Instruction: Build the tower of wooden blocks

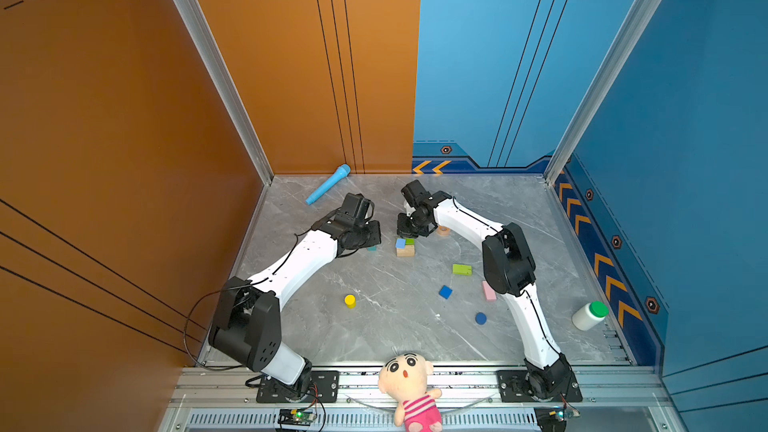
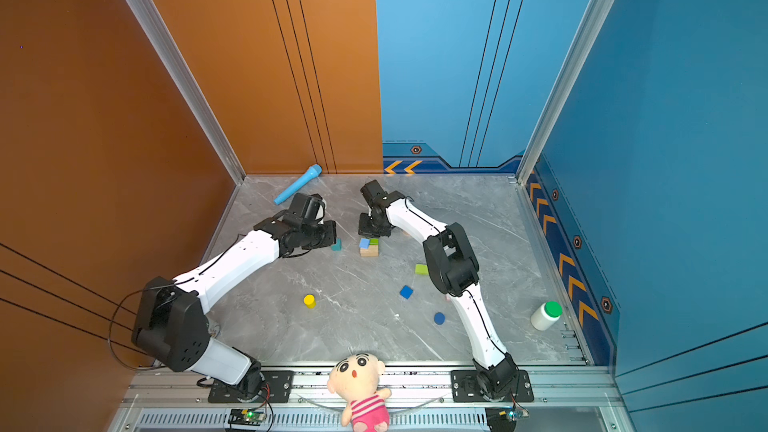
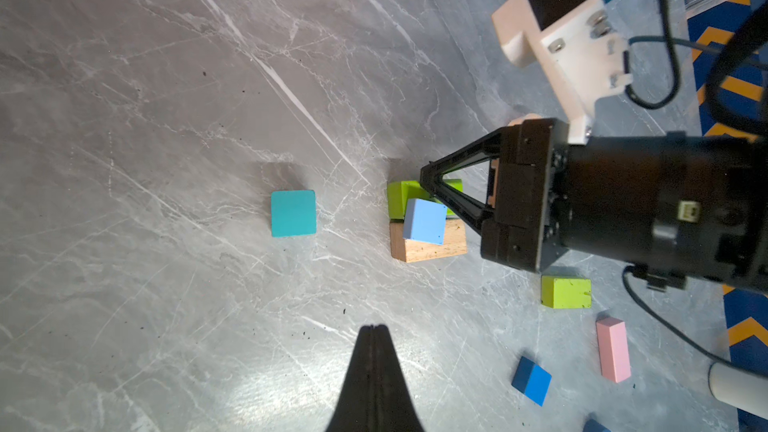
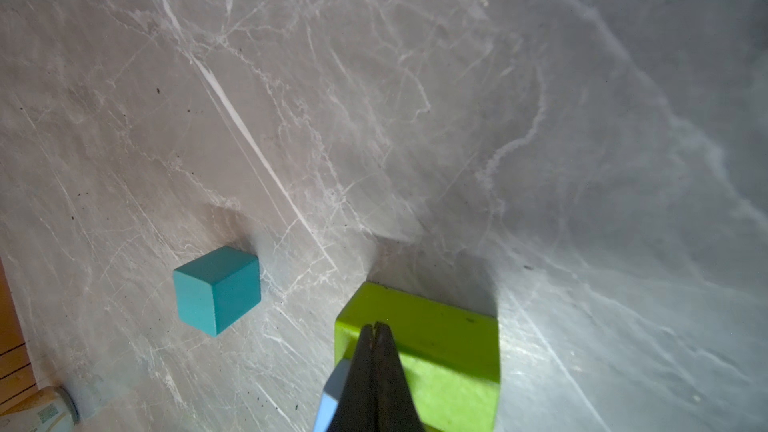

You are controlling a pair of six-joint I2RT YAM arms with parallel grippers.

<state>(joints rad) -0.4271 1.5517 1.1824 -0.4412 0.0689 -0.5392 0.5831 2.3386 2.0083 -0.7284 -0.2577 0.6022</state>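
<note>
In both top views a tan brick (image 1: 405, 251) lies mid-table with a lime green brick right behind it and a light blue cube (image 1: 400, 243) on top. My right gripper (image 4: 376, 324) is shut and empty, its tips just over that green brick (image 4: 440, 351); whether they touch it I cannot tell. My left gripper (image 3: 375, 327) is shut and empty above bare table, short of the teal cube (image 3: 293, 213). Loose on the table are a second lime green brick (image 1: 461, 269), a pink brick (image 1: 489, 290), a dark blue cube (image 1: 445, 292), a yellow cylinder (image 1: 350, 301) and a dark blue cylinder (image 1: 481, 318).
A light-blue toy microphone (image 1: 328, 184) lies by the back wall. An orange tape ring (image 1: 443, 230) sits under the right forearm. At the right edge lies a white bottle with a green cap (image 1: 590, 315). A plush doll (image 1: 409, 388) hangs over the front rail.
</note>
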